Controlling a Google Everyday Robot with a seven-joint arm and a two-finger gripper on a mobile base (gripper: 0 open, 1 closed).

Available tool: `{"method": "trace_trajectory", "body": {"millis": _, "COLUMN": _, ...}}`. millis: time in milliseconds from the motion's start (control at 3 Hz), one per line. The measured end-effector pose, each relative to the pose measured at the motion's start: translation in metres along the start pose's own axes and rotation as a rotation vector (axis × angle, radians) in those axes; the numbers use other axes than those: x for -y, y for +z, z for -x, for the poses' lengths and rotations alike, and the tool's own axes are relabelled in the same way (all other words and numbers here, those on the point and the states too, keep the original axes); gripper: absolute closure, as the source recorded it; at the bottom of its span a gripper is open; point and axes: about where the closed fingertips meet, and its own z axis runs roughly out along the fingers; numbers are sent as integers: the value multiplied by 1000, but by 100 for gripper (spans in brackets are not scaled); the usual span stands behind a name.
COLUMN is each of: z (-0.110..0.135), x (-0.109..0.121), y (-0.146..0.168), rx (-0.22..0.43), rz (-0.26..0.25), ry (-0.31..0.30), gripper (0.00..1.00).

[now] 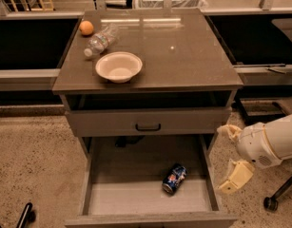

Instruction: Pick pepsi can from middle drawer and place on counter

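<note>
The pepsi can (174, 178) lies on its side on the pale floor of the open middle drawer (131, 198), right of centre. The counter (183, 56) is the glossy brown top of the cabinet. My gripper (229, 158) hangs just outside the drawer's right wall, right of the can and slightly above it. Its cream fingers (237, 176) stand apart and hold nothing.
On the counter's left side stand a white bowl (118, 66), a clear water bottle (100, 41) on its side and an orange (86, 28). A shut drawer front with a black handle (148, 126) sits above the open drawer. A chair wheel (270, 203) is at the lower right.
</note>
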Motion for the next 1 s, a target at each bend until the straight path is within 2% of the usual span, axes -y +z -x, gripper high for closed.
{"method": "trace_trajectory", "body": {"millis": 333, "z": 0, "x": 0, "y": 0, "rx": 0, "rz": 0, "ry": 0, "gripper": 0}}
{"method": "trace_trajectory", "body": {"millis": 667, "z": -18, "x": 11, "y": 53, "rx": -7, "rz": 33, "ry": -55, "gripper": 0}}
{"method": "trace_trajectory", "body": {"millis": 1000, "z": -63, "x": 17, "y": 135, "rx": 43, "rz": 122, "ry": -116, "gripper": 0}}
